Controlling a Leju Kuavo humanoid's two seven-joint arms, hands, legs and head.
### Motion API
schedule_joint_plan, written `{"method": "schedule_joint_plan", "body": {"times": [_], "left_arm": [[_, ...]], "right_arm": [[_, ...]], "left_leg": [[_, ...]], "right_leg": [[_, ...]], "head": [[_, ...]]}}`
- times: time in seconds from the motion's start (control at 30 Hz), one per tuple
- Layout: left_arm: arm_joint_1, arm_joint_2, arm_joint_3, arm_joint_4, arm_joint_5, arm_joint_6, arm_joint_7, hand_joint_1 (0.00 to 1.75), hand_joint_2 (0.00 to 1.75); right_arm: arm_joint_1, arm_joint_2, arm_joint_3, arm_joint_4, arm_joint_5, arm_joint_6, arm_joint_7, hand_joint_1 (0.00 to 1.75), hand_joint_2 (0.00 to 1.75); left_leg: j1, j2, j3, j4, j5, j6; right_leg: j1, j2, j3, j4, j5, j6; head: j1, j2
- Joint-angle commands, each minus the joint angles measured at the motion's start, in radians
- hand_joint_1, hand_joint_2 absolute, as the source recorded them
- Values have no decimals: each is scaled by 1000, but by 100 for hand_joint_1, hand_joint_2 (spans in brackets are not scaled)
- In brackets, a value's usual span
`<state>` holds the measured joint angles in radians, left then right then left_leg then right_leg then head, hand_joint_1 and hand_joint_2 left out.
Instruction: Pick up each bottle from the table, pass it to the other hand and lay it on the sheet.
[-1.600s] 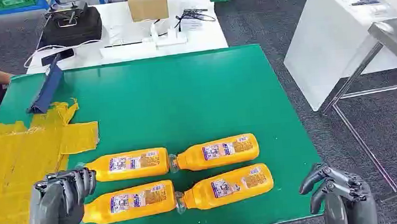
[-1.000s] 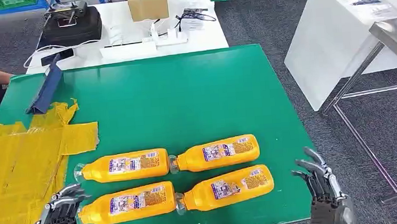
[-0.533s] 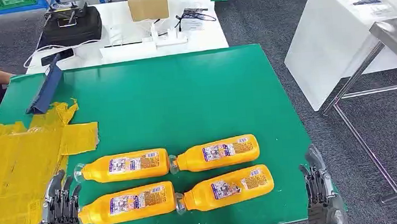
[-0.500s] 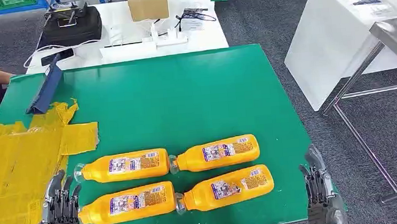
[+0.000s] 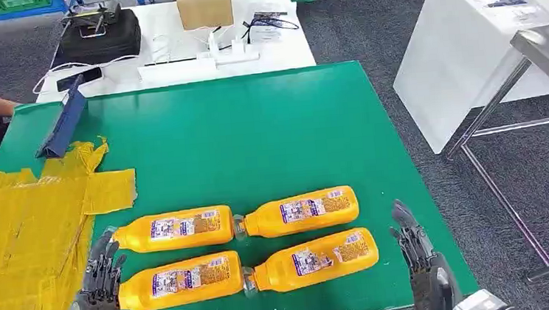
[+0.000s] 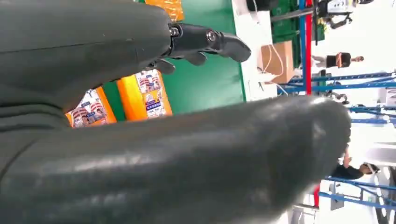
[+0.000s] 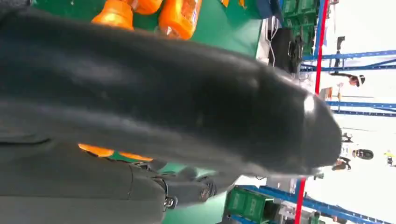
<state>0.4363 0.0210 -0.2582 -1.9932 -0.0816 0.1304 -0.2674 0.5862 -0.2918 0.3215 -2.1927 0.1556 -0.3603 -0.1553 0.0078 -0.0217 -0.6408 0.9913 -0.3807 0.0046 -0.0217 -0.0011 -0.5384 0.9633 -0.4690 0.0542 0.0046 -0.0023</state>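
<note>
Both hands have drifted inward and farther up the green table (image 5: pixel 254 127) since half a second ago. Now the left hand (image 5: pixel 100 287) sits with its fingers straight and slightly apart, holding nothing, just beside the cap end of the near-left bottle (image 5: pixel 179 280). At the table's right edge the right hand (image 5: pixel 417 262) is likewise open-fingered and empty, near the base of the near-right bottle (image 5: pixel 314 258). Beyond them lie the far-left bottle (image 5: pixel 174 229) and far-right bottle (image 5: pixel 298 211), all four on their sides. Left of the bottles spreads the crumpled yellow sheet (image 5: pixel 25 226).
</note>
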Motion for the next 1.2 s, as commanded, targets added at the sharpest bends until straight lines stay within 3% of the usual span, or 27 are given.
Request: {"method": "schedule_joint_plan", "body": {"times": [0.03, 0.1, 0.13, 0.17, 0.27, 0.43, 0.67, 0.93, 0.97, 1.1, 1.2], "left_arm": [[-38, -50, 73, 127, 16, -38, 34, 0, 0], [-57, -54, 69, 109, 19, -42, 57, 0, 0], [-53, -50, 68, 112, 13, -41, 70, 0, 0], [-49, -50, 70, 118, 13, -43, 67, 0, 0], [-41, -60, 84, 126, 5, -63, 49, 0, 0], [-43, -62, 85, 121, 4, -67, 51, 0, 0], [-50, -62, 75, 109, 21, -105, 71, 0, 0], [-56, -62, 68, 114, 23, -107, 66, 0, 0], [-57, -58, 67, 110, 30, -109, 62, 0, 0], [-95, -65, 49, 75, 72, -119, 78, 0, 0], [-108, -58, 30, 64, 78, -119, 89, 0, 0]], "right_arm": [[-21, 209, -266, 124, 68, 171, -12, 0, 0], [-59, 205, -269, 129, 104, 209, 6, 0, 0], [-61, 166, -260, 141, 218, 216, 27, 0, 0], [-65, 149, -258, 155, 281, 211, 45, 0, 175], [-115, 83, -250, 201, 515, 216, 149, 0, 175], [-134, 84, -243, 206, 523, 217, 158, 0, 175], [-252, -70, -80, 279, 661, 362, 251, 0, 175], [-283, -96, -44, 306, 658, 399, 267, 0, 175], [-290, -128, -16, 306, 661, 420, 271, 0, 175], [-405, -161, 84, 356, 656, 543, 295, 0, 175], [-447, -161, 124, 389, 657, 573, 299, 0, 175]], "left_leg": [[0, 1, 5, -2, -1, 0], [1, 2, 4, -2, -1, -1], [0, 1, 3, -1, 0, 0], [1, 2, 4, -1, -1, 0], [1, 4, 6, -1, -2, 0], [0, 2, 2, -1, -1, 0], [0, 7, 5, 0, -2, 0], [0, 3, 3, -1, -1, 0], [0, 4, 5, 0, -2, 0], [0, 6, 8, 2, -4, 0], [0, 5, 2, 0, 0, 0]], "right_leg": [[1, -1, 6, -3, -1, -3], [1, 0, 5, -2, -1, -3], [1, 0, 3, -2, 0, -2], [2, 0, 4, -2, 0, -2], [2, 2, 6, -3, 0, -3], [1, 1, 3, -2, 0, -2], [1, 5, 5, -2, 0, -3], [0, 1, 4, -2, 0, -2], [1, 2, 6, -2, -1, -3], [2, 3, 9, -1, -2, -5], [1, 4, 2, -1, 1, -2]], "head": [[0, 0], [0, 0], [0, 0], [0, 0], [0, 0], [0, 0], [0, 0], [0, 0], [0, 0], [0, 0], [0, 0]]}}
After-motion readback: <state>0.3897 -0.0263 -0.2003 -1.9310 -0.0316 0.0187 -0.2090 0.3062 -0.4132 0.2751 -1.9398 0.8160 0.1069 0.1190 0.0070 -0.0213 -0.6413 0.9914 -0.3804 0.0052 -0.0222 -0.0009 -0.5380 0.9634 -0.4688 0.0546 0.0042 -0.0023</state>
